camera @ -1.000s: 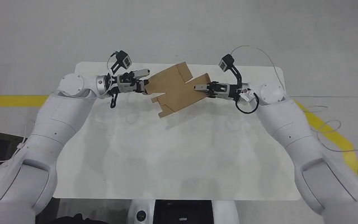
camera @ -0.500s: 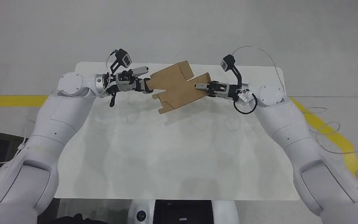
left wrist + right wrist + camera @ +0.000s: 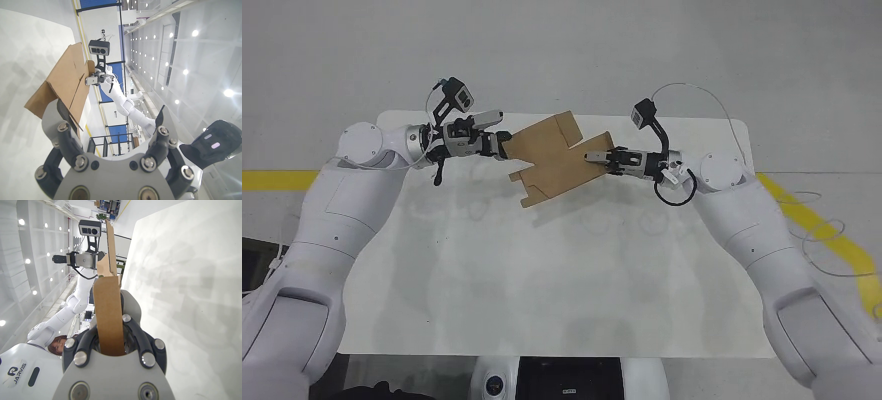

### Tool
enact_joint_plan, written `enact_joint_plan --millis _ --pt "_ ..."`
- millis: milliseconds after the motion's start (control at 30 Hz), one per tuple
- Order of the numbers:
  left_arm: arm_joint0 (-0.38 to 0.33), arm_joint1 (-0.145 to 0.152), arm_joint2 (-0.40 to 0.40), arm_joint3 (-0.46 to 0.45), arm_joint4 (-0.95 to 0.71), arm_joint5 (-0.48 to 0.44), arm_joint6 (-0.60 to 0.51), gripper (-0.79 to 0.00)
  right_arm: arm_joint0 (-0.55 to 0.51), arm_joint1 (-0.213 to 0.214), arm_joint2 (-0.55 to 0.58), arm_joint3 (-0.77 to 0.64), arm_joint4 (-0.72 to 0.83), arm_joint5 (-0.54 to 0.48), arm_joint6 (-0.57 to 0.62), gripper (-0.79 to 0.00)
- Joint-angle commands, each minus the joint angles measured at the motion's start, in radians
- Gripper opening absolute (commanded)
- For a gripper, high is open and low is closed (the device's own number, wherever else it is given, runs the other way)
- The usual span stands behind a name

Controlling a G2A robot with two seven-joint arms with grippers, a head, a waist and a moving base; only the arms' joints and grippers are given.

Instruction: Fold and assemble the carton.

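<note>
**One hand carries the flat carton: watch that flap**

The carton (image 3: pixel 557 158) is a flat brown blank, creased and slotted but not yet folded up. It appears to hang clear of the table (image 3: pixel 542 290) that lies below it, tilted rather than level. As it stands it is no container: no walls are raised and nothing sits in it.

Your right hand (image 3: pixel 109 294) is clamped on a narrow flap at one end of the carton, with the strip running down between its fingers. Your left hand (image 3: pixel 110 108) is spread wide at the carton's opposite corner. One finger (image 3: pixel 61 111) sits against that corner and the other stands well away from it, so this hand grips nothing.

I judge these risks:

- **Weak hold.** The whole sheet hangs from one small flap. A quick swing could bend or tear that flap along its crease, or let the carton pivot in the grip.
- **Missed corner.** If your left hand closes off the mark, it may crumple the corner or catch only the edge.
- **Wrong fold.** If your left hand pushes toward the carton's middle before it has a grip, the sheet may buckle along the wrong score line or slip out of your right hand.
</note>
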Motion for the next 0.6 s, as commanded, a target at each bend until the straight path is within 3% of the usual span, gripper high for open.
enact_joint_plan --millis 0,333,433,500,567 --pt "0.001 -0.003 -0.002 -0.002 0.012 -0.001 0.008 0.0 0.0 -0.002 0.003 -0.003 -0.003 0.0 -0.002 -0.785" --pt "0.012 -0.012 -0.014 0.001 0.062 -0.01 0.035 0.0 -0.005 -0.008 0.024 -0.01 -0.024 -0.002 -0.011 -0.785" --pt "0.016 -0.014 -0.019 0.002 0.077 -0.007 0.043 -0.302 -0.008 -0.01 0.03 -0.014 -0.029 -0.001 -0.012 -0.785" --pt "0.018 -0.016 -0.021 0.002 0.089 -0.005 0.047 -0.409 -0.009 -0.011 0.033 -0.017 -0.032 0.001 -0.012 -0.785" --pt "0.02 -0.017 -0.021 0.001 0.098 -0.002 0.048 -0.434 -0.011 -0.012 0.036 -0.019 -0.037 0.001 -0.013 -0.785"
